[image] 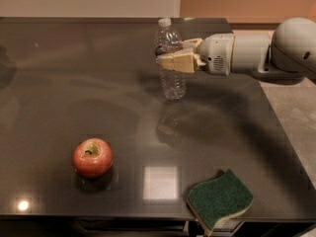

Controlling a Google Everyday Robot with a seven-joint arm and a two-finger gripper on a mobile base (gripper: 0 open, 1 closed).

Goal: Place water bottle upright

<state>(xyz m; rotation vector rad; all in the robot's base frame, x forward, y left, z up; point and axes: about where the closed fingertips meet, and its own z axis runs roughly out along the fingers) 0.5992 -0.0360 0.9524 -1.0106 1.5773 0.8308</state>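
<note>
The water bottle (171,78) is a clear ribbed bottle with a white cap and a dark label band. It stands almost upright at the back middle of the dark table (74,83). My gripper (178,56) reaches in from the right and is shut on the bottle at its label band, one tan finger (174,62) in front and one behind. The bottle's base is at or just above the table top; I cannot tell whether it touches.
A red apple (93,157) sits at the front left. A green sponge (220,198) lies at the front right, overhanging the table's front edge. The table's right edge runs close under my arm (256,51).
</note>
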